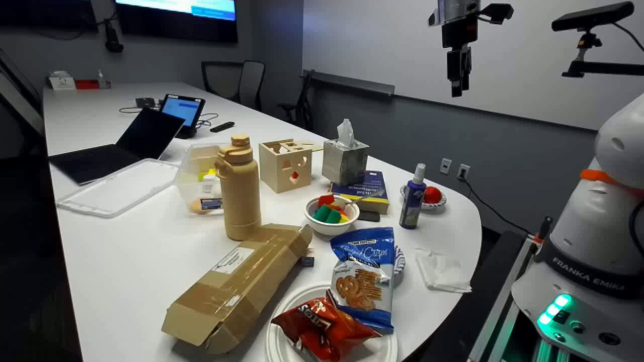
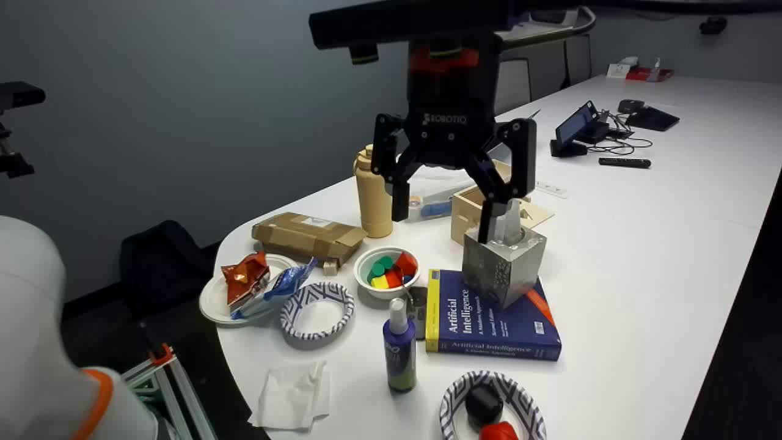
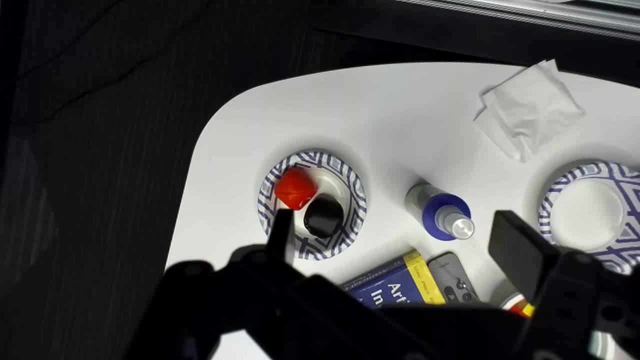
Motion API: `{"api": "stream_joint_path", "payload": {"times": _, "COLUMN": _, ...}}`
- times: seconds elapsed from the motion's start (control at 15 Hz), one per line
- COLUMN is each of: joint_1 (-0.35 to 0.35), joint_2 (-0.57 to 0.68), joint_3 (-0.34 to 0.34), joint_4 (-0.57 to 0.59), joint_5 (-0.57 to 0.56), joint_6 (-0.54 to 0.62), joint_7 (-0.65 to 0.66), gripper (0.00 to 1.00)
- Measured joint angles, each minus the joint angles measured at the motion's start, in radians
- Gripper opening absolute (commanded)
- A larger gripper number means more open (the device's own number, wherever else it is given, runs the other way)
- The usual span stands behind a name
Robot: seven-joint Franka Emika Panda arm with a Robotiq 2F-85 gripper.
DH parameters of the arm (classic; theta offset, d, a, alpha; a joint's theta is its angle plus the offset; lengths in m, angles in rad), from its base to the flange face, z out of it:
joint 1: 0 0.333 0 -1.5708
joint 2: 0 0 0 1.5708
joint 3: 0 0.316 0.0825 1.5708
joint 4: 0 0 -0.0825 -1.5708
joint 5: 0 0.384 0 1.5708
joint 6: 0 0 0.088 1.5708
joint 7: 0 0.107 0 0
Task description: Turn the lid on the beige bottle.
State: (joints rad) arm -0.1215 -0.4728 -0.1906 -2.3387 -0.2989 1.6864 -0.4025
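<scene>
Black and spread wide, the pincer (image 2: 444, 214) hangs high over the rounded end of the table (image 1: 126, 261), its jaws far apart and only air between them. In an exterior view one jaw crosses in front of the tissue box (image 2: 504, 269), yet the pincer is well above everything there and touches none of it. The beige bottle (image 1: 241, 196) stands upright on the table — well apart from the pincer — with its lid (image 1: 240, 140) on top.

Beside the bottle lies a long cardboard box (image 1: 241, 286), and a clear plastic tub (image 1: 188, 183) and a wooden box (image 1: 274, 171) with cut-out holes stand near. The white table also carries a bowl (image 1: 329, 230) of coloured blocks (image 1: 327, 213), a thick blue book (image 2: 489, 333) under the tissue box, an upright spray bottle (image 1: 412, 201) and a napkin (image 1: 444, 271). A red snack bag (image 1: 322, 329) lies on a plate (image 1: 276, 347), with a blue snack bag (image 1: 365, 281) just beside it. The wrist view shows a patterned bowl (image 3: 356, 205) with a red thing (image 3: 296, 188) and a black thing (image 3: 324, 216) in it.

Farther along sit an unfolded laptop (image 1: 146, 133) and a tablet (image 1: 182, 110). A whiteboard (image 1: 372, 60) covers part of a grey wall (image 1: 392, 130), chairs (image 1: 251, 83) stand at the table's far side, and a screen (image 1: 176, 22) glows at the end of the room.
</scene>
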Motion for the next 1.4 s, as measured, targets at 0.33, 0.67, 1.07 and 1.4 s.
{"api": "stream_joint_path", "payload": {"times": 0.33, "joint_1": 0.000, "joint_2": 0.000, "joint_3": 0.000, "joint_4": 0.000, "joint_5": 0.000, "joint_6": 0.000, "joint_7": 0.000, "gripper": 1.00}}
{"api": "stream_joint_path", "payload": {"times": 0.67, "joint_1": 0.011, "joint_2": 0.006, "joint_3": 0.001, "joint_4": 0.000, "joint_5": 0.006, "joint_6": 0.022, "joint_7": 0.000, "gripper": 1.00}}
{"api": "stream_joint_path", "payload": {"times": 1.07, "joint_1": 0.134, "joint_2": 0.112, "joint_3": 0.097, "joint_4": 0.029, "joint_5": 0.091, "joint_6": 0.239, "joint_7": 0.025, "gripper": 1.00}}
{"api": "stream_joint_path", "payload": {"times": 1.4, "joint_1": 0.240, "joint_2": 0.296, "joint_3": 0.203, "joint_4": 0.148, "joint_5": 0.160, "joint_6": 0.338, "joint_7": -0.005, "gripper": 1.00}}
